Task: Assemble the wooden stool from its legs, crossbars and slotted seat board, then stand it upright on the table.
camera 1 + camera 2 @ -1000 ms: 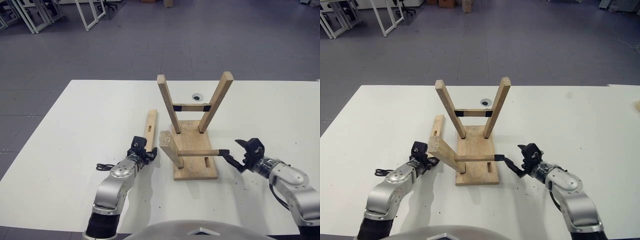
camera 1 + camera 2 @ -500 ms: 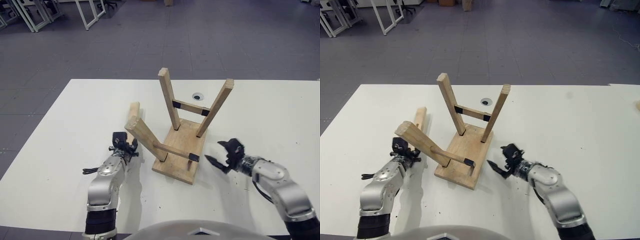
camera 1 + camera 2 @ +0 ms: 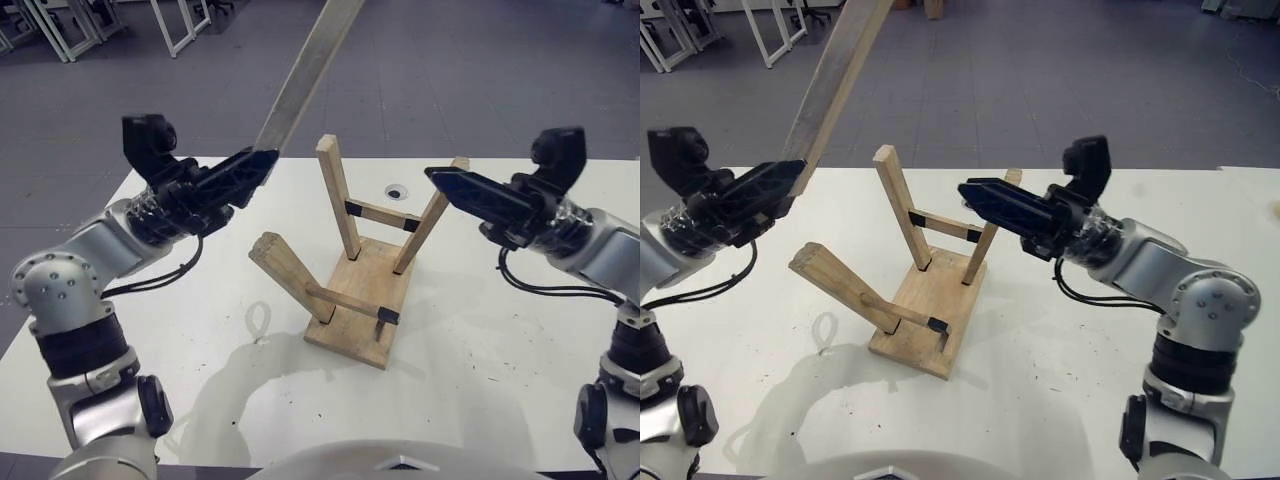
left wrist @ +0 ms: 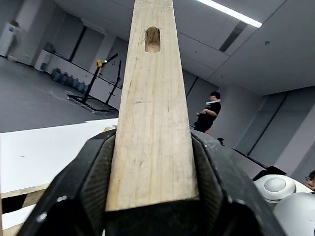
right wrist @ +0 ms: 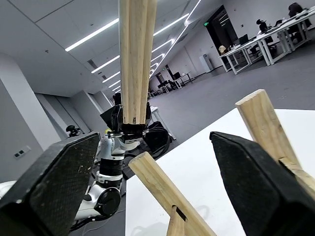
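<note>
My left gripper has lifted the loose leg off the table and clamps its lower end, so it slants high above the upturned seat board. My right gripper has risen too, fingers wide and empty, near the far legs. I judge the fourth leg is ready for seating.

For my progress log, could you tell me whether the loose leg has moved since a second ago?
Yes. The loose leg lay on the table left of the seat board; now the left gripper holds it lifted above the table, slanting upward.
</note>
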You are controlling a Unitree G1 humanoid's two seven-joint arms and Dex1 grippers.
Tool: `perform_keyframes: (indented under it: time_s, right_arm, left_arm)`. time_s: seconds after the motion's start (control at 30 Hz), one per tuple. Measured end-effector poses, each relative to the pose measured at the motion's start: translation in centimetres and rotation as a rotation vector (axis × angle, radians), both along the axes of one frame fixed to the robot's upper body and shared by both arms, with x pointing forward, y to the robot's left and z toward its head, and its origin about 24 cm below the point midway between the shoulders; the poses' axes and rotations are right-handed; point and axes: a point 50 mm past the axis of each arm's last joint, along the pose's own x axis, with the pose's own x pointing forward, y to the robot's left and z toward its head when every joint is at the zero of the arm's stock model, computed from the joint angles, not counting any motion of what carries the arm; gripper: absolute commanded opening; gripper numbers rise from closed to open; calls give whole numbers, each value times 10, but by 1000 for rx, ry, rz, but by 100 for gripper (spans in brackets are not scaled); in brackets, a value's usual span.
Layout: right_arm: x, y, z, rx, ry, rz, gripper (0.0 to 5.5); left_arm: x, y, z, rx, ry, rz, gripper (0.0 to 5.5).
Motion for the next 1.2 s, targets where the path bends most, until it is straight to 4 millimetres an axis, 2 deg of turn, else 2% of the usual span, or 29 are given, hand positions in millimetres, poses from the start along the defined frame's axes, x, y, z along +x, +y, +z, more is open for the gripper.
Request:
perform_keyframes:
  time_s: [0.13, 0.4, 0.77, 0.8, 0.83, 0.97, 1.13, 1.2]
  right_arm:
    - [9, 19, 9, 23, -13, 55, 411]
    - [22, 34, 23, 78, -51, 59, 411]
    - [33, 39, 20, 115, 24, 29, 208]
    - [33, 39, 20, 113, 26, 22, 205]
    - [34, 39, 20, 111, 30, 15, 205]
    - [36, 37, 20, 127, 33, -8, 204]
    - [37, 32, 22, 133, 24, -24, 204]
    - [35, 24, 24, 116, -8, -43, 204]
  left_arm:
    - [13, -20, -4, 36, 24, -113, 205]
    - [17, -38, -13, 84, 29, -213, 205]
    - [22, -42, -17, 132, 10, -197, 205]
    - [23, -43, -18, 139, 3, -189, 205]
    - [25, -43, -19, 131, 9, -192, 242]
    - [38, -43, -13, 95, 7, -170, 303]
    - [43, -38, -18, 74, 29, -154, 383]
    - [43, -32, -14, 48, 21, -130, 413]
